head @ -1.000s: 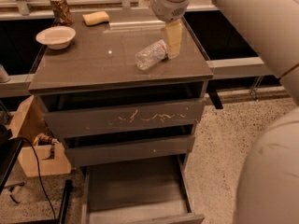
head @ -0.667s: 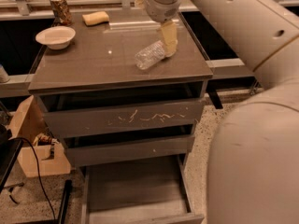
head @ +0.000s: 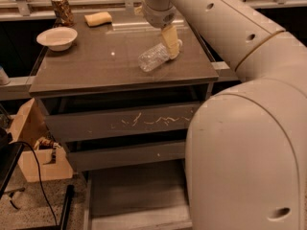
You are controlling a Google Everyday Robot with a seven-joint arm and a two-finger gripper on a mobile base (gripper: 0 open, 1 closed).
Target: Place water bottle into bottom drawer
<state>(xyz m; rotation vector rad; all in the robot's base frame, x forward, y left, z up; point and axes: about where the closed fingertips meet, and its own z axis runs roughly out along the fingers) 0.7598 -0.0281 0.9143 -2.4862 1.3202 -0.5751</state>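
The water bottle [head: 152, 59] lies on its side on the grey-brown cabinet top [head: 96, 66], right of centre, with its cap end toward the right. My gripper [head: 170, 42] reaches down from the white arm and sits at the bottle's cap end, touching or overlapping it. The bottom drawer [head: 136, 195] is pulled out below, showing a plain grey floor. Its right part is hidden behind my arm.
A white bowl [head: 57, 37], a patterned drink can [head: 62, 9] and a yellow sponge [head: 98, 18] stand at the back left of the top. The scratched upper drawer front [head: 124, 122] and the middle drawer [head: 124, 155] are shut. A cardboard box [head: 33, 143] and a cable lie at left.
My arm's large links have swung into view and now cover the right side. The gripper stays at the bottle's cap end. The bottle has not moved.
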